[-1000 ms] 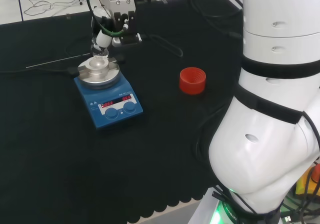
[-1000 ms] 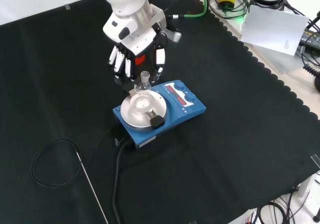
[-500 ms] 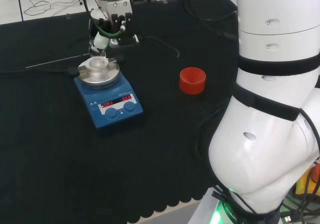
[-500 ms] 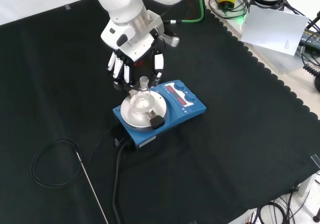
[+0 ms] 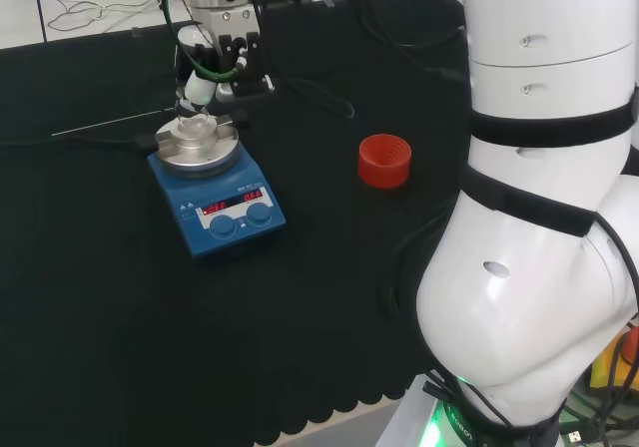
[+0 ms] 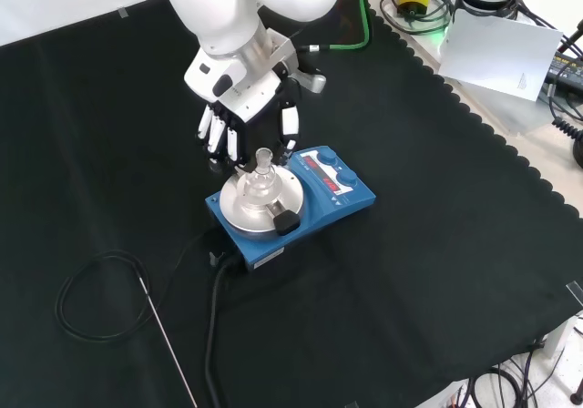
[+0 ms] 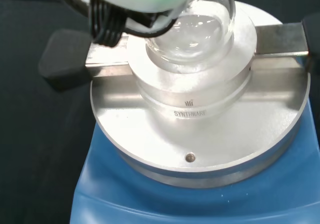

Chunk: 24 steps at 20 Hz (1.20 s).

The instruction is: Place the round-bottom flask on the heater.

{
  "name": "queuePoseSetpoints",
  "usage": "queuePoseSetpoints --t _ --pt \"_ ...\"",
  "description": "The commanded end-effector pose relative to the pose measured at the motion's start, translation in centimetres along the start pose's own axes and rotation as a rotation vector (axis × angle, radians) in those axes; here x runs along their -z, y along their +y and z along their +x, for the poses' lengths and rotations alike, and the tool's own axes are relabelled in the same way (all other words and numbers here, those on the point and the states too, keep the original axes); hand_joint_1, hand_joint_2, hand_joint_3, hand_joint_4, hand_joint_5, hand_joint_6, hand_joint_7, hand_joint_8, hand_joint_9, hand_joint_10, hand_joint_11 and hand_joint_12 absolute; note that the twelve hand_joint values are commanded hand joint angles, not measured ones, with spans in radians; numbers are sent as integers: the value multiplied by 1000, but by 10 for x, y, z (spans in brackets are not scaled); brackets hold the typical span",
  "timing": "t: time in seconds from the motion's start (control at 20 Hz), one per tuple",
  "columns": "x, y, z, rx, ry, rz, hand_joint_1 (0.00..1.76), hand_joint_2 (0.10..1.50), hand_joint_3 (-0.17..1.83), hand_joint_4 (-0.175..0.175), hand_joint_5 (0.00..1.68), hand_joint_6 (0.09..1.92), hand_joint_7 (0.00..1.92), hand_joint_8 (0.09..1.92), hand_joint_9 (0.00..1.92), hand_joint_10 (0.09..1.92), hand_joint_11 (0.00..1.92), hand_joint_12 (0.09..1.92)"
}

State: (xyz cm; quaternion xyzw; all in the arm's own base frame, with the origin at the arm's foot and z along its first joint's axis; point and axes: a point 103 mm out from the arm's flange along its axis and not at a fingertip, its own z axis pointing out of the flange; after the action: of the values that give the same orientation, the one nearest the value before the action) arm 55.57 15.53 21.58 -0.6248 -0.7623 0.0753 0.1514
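Round-bottom flask point(image 6: 262, 182) on heater point(image 6: 321, 195), just below open-fingered hand point(image 6: 244, 126).

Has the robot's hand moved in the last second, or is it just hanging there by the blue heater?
Yes. In the front view the hand has come slightly down towards the heater, with the flask seated there.

The heater point(image 6: 301, 198) has a blue body, a silver round plate and a red-lit display, and the round-bottom flask point(image 6: 262, 178) on it is clear glass. The robot hand point(image 6: 248, 121) is black and white, the ribbed ring point(image 5: 384, 160) red, and the counter point(image 6: 437, 244) is covered in plain black cloth.
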Motion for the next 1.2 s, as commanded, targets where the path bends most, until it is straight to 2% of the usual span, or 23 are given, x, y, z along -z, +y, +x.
queuePoseSetpoints --t 0.05,0.5,0.55,0.75,0.85,0.95,1.05,1.1,1.15,1.2 --pt "-2 2 -1 -2 2 5 1128 656 773 35 1157 932 504 686 788 551 549 1281" --pt "-5 8 -3 0 11 7 1127 656 774 35 1157 932 504 687 787 552 549 1281" --pt "-6 9 -3 0 16 10 1124 661 766 45 1152 935 502 688 786 553 548 1282" --pt "-6 8 -5 -2 22 8 1095 694 697 146 1143 913 481 699 769 565 544 1286" --pt "-6 7 -6 -4 23 7 1080 749 595 168 1126 896 467 710 754 579 535 1293" --pt "-6 6 -6 -6 20 13 1066 831 445 174 1103 881 453 721 738 596 525 1300" --pt "-7 4 -6 -10 19 27 1010 754 500 14 1014 813 441 715 723 602 515 1298" --pt "-8 4 -6 -11 17 34 993 707 564 -32 981 797 436 715 717 605 509 1300" --pt "-9 3 -5 -12 16 37 983 675 607 -56 946 784 427 714 711 606 504 1302" --pt "-9 3 -5 -12 15 40 978 653 638 -66 909 780 417 715 701 610 497 1305"
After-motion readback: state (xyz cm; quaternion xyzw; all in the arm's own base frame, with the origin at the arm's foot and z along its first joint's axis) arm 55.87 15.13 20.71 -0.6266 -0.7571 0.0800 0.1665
